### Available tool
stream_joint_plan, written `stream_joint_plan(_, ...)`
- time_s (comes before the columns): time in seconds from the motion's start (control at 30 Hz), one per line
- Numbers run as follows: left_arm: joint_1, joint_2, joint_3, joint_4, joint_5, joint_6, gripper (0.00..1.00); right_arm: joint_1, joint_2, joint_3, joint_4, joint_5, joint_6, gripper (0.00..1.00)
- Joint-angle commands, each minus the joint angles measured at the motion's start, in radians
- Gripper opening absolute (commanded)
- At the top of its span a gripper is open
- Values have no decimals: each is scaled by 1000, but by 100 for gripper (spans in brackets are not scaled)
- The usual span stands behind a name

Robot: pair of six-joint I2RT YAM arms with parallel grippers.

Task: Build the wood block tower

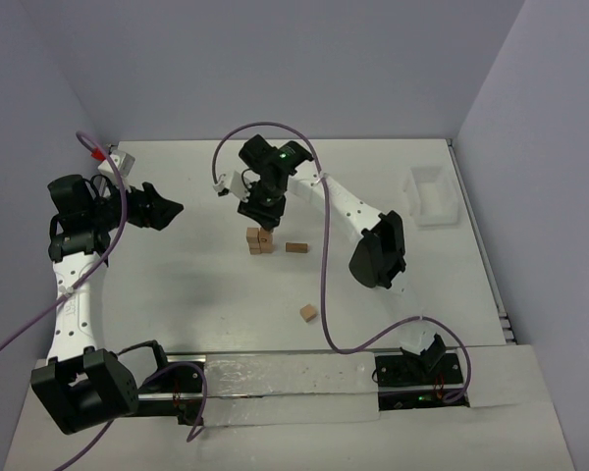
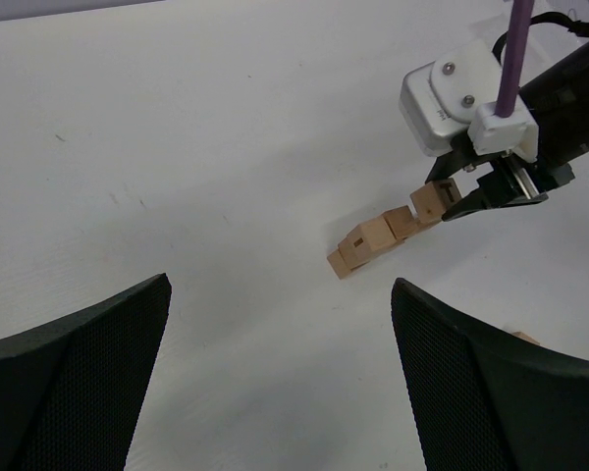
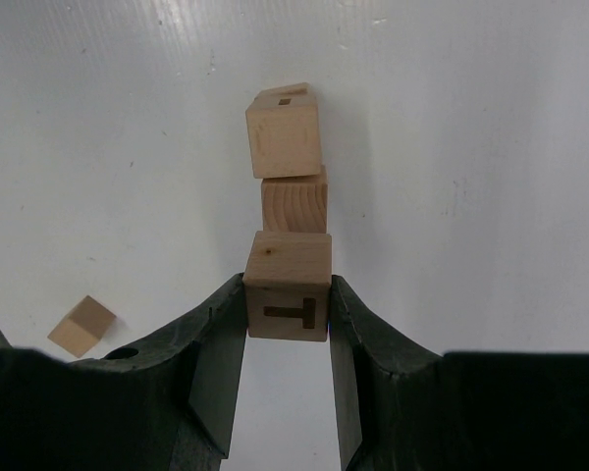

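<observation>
We find the right hand (image 3: 287, 312) clenched on a wood block (image 3: 287, 283) above the tower (image 3: 293, 196) on the bench (image 1: 393, 167); we judge it should square the faces, lower the block, then release slowly and rise straight.

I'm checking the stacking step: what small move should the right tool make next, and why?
Probably lower the right tool slightly before releasing. It clamps the T-marked block, which appears to be still above the tower.
</observation>
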Motion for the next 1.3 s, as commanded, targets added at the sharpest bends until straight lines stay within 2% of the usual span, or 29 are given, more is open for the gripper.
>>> stream_joint_plan(0.0, 10, 3, 18, 46, 34, -2, 99, 21, 18, 49, -12, 16, -15, 0)
stream_joint_plan(0.9, 21, 1, 5, 56, 50, 0, 99, 48, 74, 83, -15, 69, -29, 7)
stream_joint_plan(0.97, 22, 3, 5, 55, 52, 2, 99, 48, 75, 83, -16, 69, -29, 9)
stream_joint_plan(1.0, 22, 1, 6, 54, 52, 2, 99, 48, 77, 84, -17, 69, -30, 14)
stream_joint_plan(1.1, 22, 3, 6, 54, 54, 3, 99, 48, 75, 85, -18, 66, -32, 21)
stream_joint_plan(1.27, 25, 4, 5, 56, 55, 1, 99, 48, 74, 90, -25, 58, -43, 25)
